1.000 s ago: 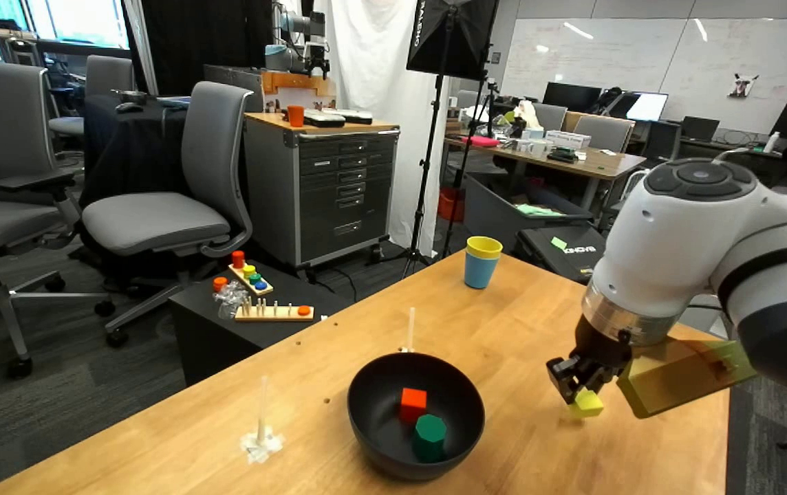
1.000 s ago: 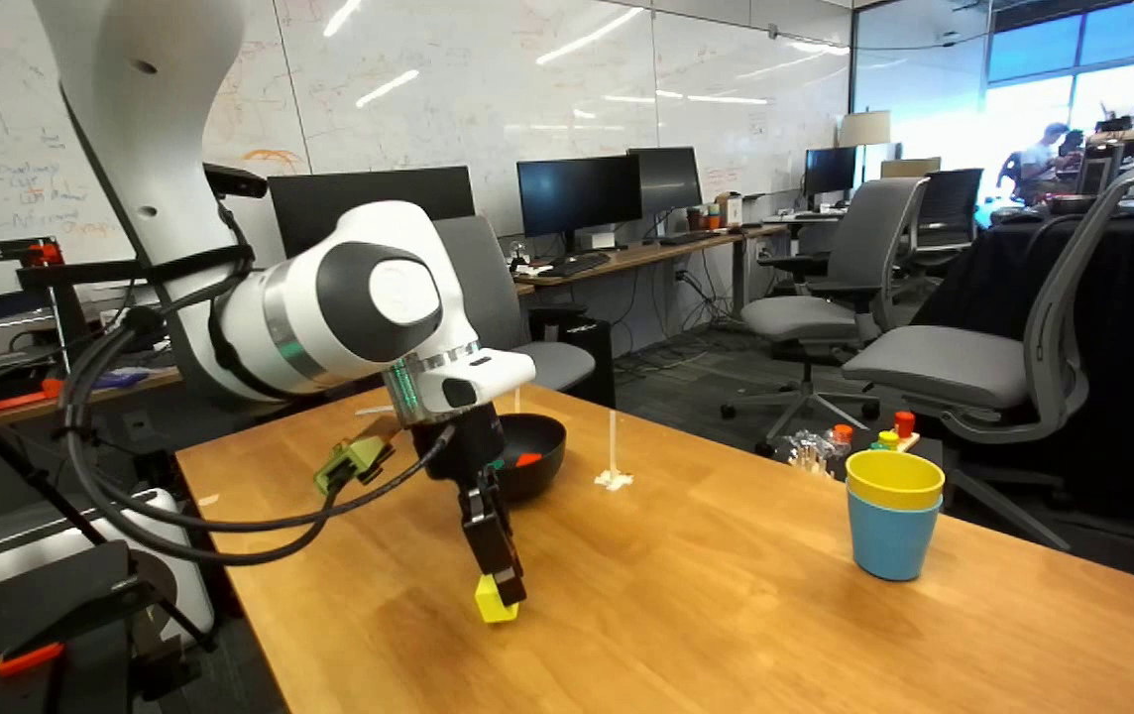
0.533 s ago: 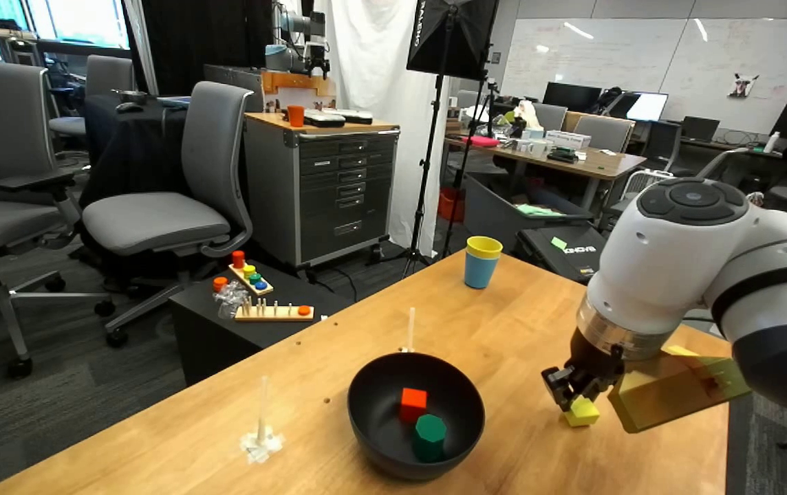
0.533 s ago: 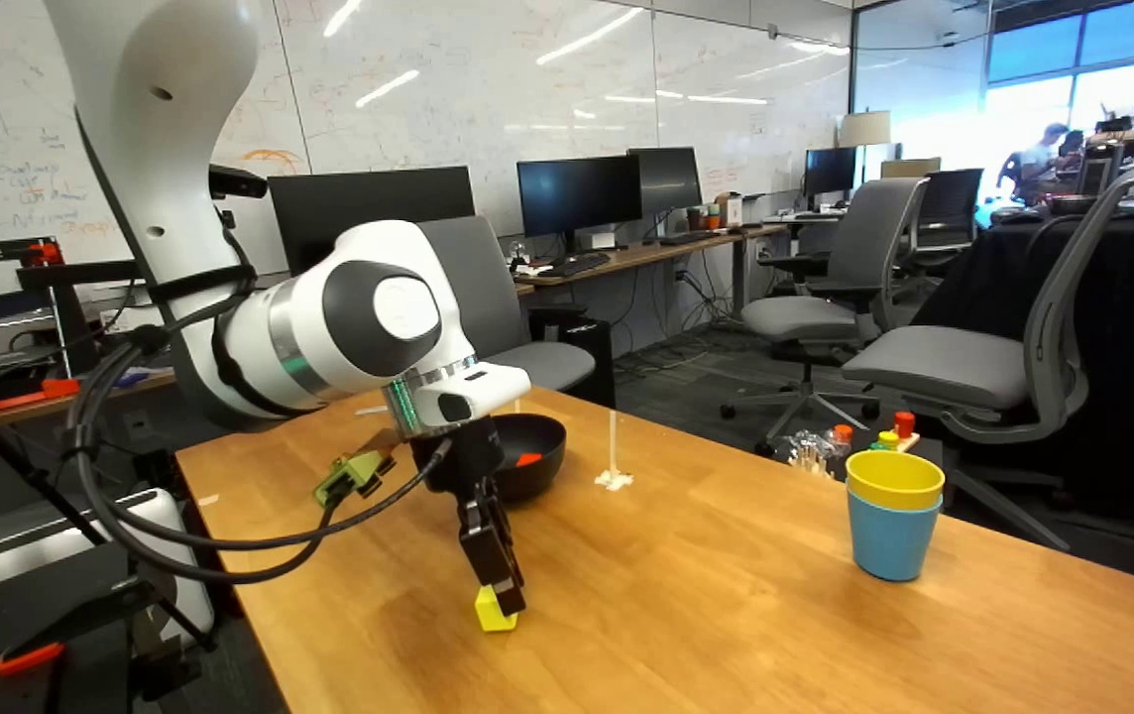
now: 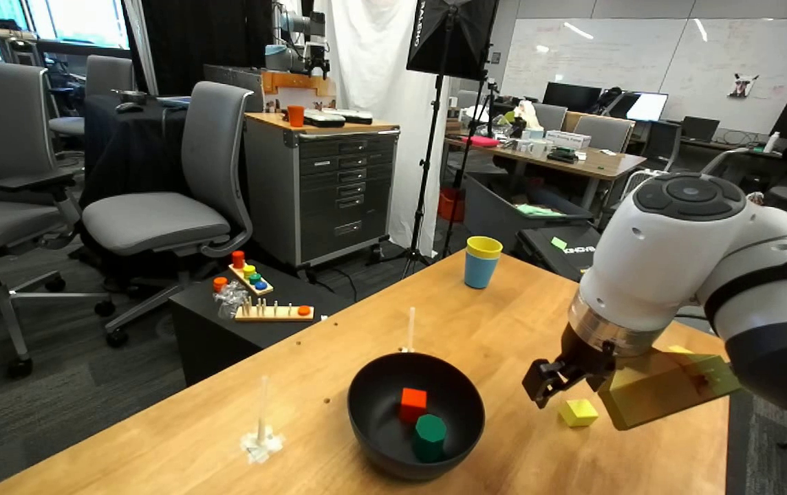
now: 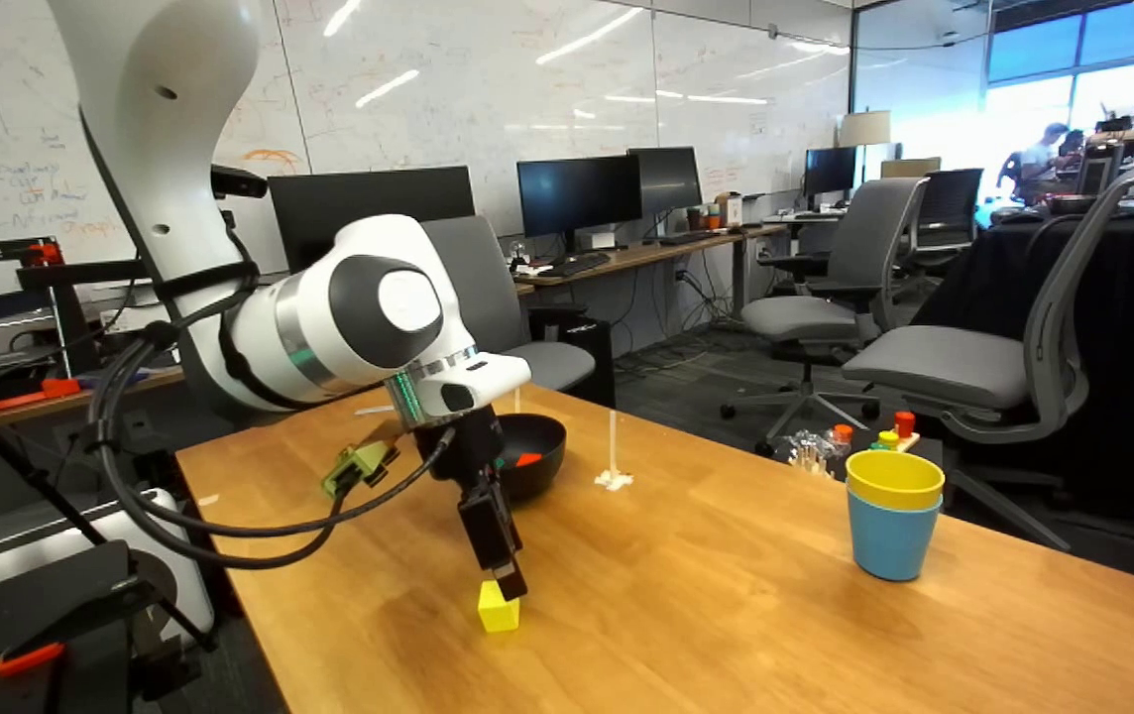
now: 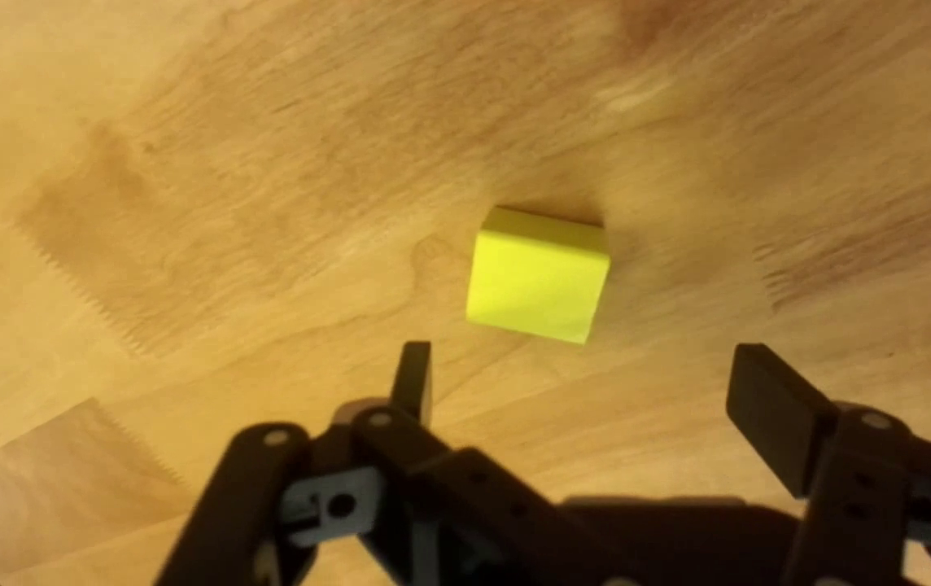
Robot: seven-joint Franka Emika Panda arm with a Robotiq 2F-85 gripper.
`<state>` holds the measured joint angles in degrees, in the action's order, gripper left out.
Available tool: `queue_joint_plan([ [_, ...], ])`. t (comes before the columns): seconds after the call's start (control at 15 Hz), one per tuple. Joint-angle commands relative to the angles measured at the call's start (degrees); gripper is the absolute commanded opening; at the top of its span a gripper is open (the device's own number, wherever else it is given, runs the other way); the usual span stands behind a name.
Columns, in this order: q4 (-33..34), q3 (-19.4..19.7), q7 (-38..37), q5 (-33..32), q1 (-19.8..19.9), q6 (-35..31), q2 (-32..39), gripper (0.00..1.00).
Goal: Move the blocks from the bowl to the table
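Three blocks (image 5: 579,413), one black bowl (image 5: 383,392), two nested cups (image 6: 893,521) and two slim sticks (image 6: 613,446) share a single wooden surface (image 5: 517,330).

Bowl (image 6: 545,474) part-hidden in an exterior view

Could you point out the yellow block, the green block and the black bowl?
Yellow block (image 7: 539,281): in the wrist view, on its brightest face.
Green block (image 5: 430,430): in an exterior view, on its six-sided top.
Black bowl (image 5: 453,395): in an exterior view, on its inner wall.

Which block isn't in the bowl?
The yellow block, resting on the table. The red block and the green block are both inside the black bowl.
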<state>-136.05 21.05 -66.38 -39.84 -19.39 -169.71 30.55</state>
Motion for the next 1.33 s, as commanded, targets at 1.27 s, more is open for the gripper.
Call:
queue_joint_plan([
  [1.27, 1.3, -18.1, 13.4, 5.3, 2.9, 16.5, -17.5, 1.0],
])
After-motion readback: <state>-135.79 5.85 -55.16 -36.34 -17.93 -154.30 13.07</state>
